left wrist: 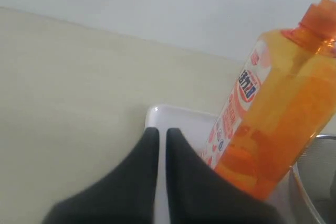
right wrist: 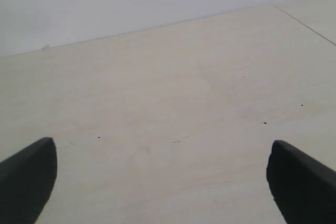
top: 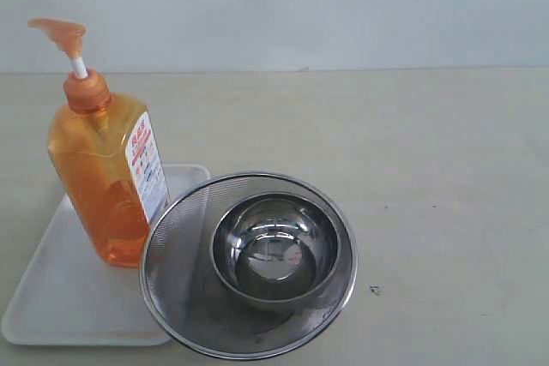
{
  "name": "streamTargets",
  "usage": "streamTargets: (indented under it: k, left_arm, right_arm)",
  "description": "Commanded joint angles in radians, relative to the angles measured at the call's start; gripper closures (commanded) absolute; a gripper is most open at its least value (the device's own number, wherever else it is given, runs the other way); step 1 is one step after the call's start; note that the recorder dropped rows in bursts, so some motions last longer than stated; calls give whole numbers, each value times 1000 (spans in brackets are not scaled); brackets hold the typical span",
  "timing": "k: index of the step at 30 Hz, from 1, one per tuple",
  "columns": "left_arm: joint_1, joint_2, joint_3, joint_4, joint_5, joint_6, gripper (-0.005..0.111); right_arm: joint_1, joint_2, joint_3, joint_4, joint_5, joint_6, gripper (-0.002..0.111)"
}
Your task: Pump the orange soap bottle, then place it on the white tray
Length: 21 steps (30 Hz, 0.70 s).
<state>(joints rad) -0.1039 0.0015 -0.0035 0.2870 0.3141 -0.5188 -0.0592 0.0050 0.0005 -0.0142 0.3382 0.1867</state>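
The orange soap bottle (top: 103, 177) stands upright on the white tray (top: 60, 297) at the left of the exterior view, pump head raised, white label facing right. No gripper shows in that view. In the left wrist view the same bottle (left wrist: 283, 108) rises over the tray (left wrist: 184, 121), and my left gripper (left wrist: 161, 132) sits beside it with its dark fingers (left wrist: 142, 171) nearly together and nothing between them, apart from the bottle. My right gripper (right wrist: 163, 153) is wide open over bare tabletop, its fingertips (right wrist: 31, 169) at the frame's edges.
A round steel mesh strainer (top: 171, 255) with a steel bowl (top: 274, 250) in it overlaps the tray's right edge, close to the bottle. Its rim (left wrist: 315, 182) shows in the left wrist view. Beige tabletop (top: 446, 177) stretches to the right.
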Motion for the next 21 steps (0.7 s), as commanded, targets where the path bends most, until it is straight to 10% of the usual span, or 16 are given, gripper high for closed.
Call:
streamTargets:
  k: [1, 10, 21]
  left_arm:
    - [-5, -2, 3, 1, 8, 4, 102]
    - [-5, -2, 3, -287, -17, 381, 102]
    - [-5, -2, 3, -297, -17, 392, 102]
  right_arm:
    - [-5, -5, 0, 1, -5, -2, 3]
    - [-5, -5, 0, 1, -5, -2, 3]
    - [-5, -5, 0, 1, -5, -2, 3]
